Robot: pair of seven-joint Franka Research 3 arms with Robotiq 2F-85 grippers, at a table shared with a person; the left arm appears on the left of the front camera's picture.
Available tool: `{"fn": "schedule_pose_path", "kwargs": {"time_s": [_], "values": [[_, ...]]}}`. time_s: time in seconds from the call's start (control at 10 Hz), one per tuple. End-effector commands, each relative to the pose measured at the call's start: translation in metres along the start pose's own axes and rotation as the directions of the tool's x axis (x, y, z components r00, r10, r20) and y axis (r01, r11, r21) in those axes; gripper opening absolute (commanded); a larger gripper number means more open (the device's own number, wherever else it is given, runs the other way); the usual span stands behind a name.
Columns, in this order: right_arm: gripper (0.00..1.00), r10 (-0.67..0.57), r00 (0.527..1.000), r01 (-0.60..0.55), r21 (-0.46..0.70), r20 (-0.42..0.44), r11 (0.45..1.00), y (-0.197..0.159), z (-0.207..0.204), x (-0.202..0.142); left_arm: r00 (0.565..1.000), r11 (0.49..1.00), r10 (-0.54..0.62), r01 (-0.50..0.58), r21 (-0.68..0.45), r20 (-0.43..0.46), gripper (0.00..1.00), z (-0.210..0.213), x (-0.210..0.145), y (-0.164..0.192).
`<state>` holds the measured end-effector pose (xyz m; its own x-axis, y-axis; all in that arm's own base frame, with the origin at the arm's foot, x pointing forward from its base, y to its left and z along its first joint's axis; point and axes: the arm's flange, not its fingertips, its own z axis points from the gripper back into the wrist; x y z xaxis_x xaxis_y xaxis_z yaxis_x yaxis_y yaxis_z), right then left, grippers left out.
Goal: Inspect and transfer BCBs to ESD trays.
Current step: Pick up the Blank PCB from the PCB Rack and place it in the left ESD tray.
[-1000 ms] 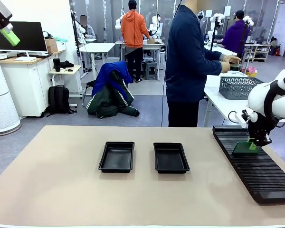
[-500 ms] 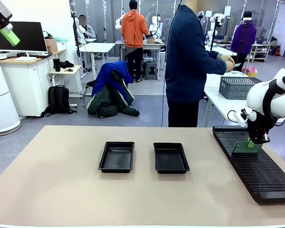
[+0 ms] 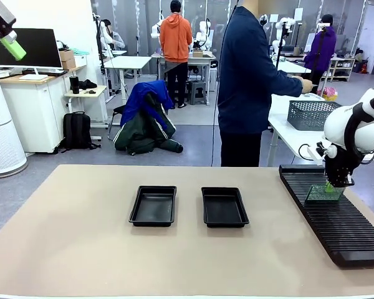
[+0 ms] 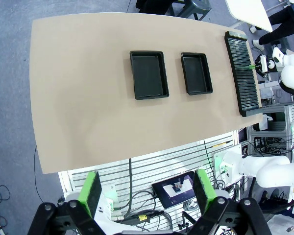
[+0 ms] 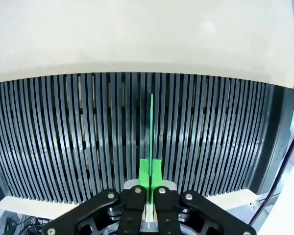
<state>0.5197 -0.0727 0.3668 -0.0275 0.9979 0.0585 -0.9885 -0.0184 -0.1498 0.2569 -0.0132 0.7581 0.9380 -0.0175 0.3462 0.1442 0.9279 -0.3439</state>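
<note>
Circuit board [image 3: 323, 194] stands on edge on the black slotted rack [image 3: 343, 232], pinched by the right hand [image 3: 330, 186], while the left hand [image 4: 147, 192] hangs released high above the desk [image 4: 78, 98].

Grey floor [image 3: 193, 140], white desks [image 3: 128, 61], black monitor [image 3: 34, 47]

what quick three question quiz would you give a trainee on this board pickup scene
1. True or false: the right claw is shut on a BCB at the slotted rack.
2. Pick one: the left claw is A) open and holding nothing, B) shut on a tray, C) resting in the rack.
3. Fill in: the number of boards lying in the two ESD trays is ___.

Key: 1 true; 2 A; 3 zero.
</note>
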Motion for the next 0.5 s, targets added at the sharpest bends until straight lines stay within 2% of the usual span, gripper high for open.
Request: {"fn": "schedule_pose_path", "kwargs": {"time_s": [0.0, 0.4], "values": [[0.0, 0.0, 1.0, 0.0, -0.004, 0.001, 1.0, 0.001, -0.0005, 0.0013, 1.0, 1.0, 0.002, -0.002, 0.001, 0.005, 1.0, -0.0011, -0.0002, 0.0008], [0.02, -0.027, 1.0, 0.027, 0.026, -0.016, 0.999, -0.0033, 0.0079, -0.0018, 1.0, 1.0, 0.002, -0.002, 0.001, 0.005, 1.0, -0.0011, -0.0002, 0.0008]]}}
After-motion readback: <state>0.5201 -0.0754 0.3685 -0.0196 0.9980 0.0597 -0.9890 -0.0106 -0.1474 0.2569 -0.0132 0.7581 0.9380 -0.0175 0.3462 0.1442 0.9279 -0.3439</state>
